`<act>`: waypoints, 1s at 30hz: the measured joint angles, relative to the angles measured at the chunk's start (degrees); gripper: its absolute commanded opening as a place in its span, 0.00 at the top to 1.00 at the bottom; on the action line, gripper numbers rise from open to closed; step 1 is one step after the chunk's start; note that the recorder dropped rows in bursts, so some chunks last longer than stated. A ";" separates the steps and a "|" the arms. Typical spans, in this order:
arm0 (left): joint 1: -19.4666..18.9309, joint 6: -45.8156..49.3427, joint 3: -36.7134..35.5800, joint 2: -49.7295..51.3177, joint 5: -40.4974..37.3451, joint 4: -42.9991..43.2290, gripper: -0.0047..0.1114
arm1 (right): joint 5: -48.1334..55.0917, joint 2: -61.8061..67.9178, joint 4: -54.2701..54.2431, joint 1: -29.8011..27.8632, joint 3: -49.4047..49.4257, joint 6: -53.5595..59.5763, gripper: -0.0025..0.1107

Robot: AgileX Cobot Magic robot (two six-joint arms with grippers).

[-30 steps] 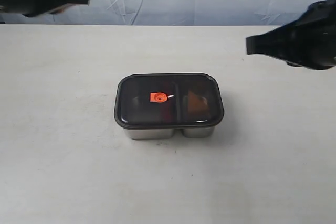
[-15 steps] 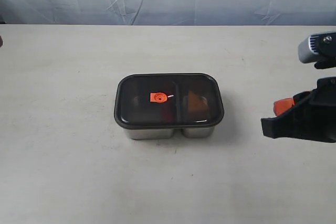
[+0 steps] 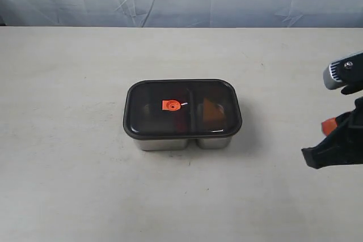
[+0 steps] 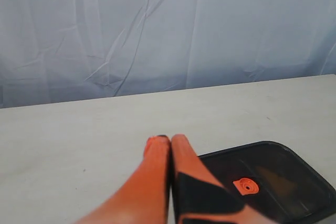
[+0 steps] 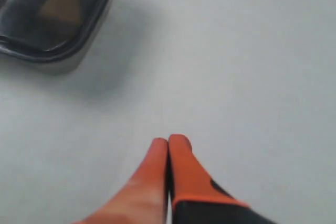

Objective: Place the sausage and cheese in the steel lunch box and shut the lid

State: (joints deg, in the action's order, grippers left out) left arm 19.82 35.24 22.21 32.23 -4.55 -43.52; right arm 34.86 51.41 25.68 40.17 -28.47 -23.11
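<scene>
One steel lunch box [image 3: 181,141] sits in the middle of the table [image 3: 68,185], its one lid [image 3: 159,122] on. One cheese [image 3: 212,110] wedge shows in the right compartment; the sausage is unclear. The left hand [image 4: 170,139] and right hand [image 5: 168,140] are closed and empty.

Soft, even, fairly bright light falls on my pale surface [image 3: 68,185]. The steel lunch box [image 3: 164,143] casts only a faint, fuzzy shadow beside it. A thin glint runs along the front edge of the lid [image 3: 181,92]. My right tool [image 5: 168,142] looks blurred up close; the left wrist view is sharper.
</scene>
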 measured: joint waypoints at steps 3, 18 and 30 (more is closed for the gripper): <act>0.00 0.00 -0.07 -0.23 0.00 0.00 0.96 | -1.86 -6.87 8.68 -4.77 0.00 0.00 0.99; 0.00 -0.12 -0.07 -0.26 0.15 -0.03 0.96 | -6.61 -44.79 -7.05 -33.59 8.41 -1.17 0.99; 0.00 -0.12 -0.07 -0.26 0.15 -0.03 0.96 | -7.86 -51.05 -17.37 -37.45 20.63 15.06 0.99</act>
State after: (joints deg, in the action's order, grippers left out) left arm 19.82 35.13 22.13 31.97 -4.40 -43.54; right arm 27.01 0.35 8.32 2.72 -7.85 -8.05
